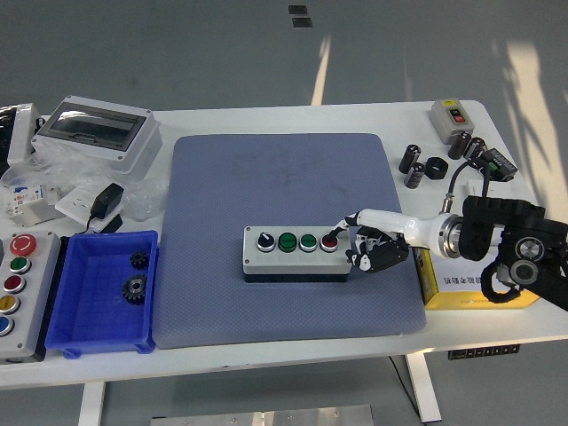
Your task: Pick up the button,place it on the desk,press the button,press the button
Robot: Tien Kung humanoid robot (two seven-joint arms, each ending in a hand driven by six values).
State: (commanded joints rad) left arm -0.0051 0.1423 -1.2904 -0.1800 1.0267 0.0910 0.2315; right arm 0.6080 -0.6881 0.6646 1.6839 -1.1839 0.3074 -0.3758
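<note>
Reaching in from the right of the button box, the right hand is touching the red button with one extended white finger, its other fingers curling under and gripping nothing. That box is lying on the blue mat, with a yellow box sitting to its right, just off the mat.

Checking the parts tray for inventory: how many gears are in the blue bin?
2. A small gear sits near the far wall of the blue bin; a larger gear lies just nearer, beside it. None seem hidden.
</note>
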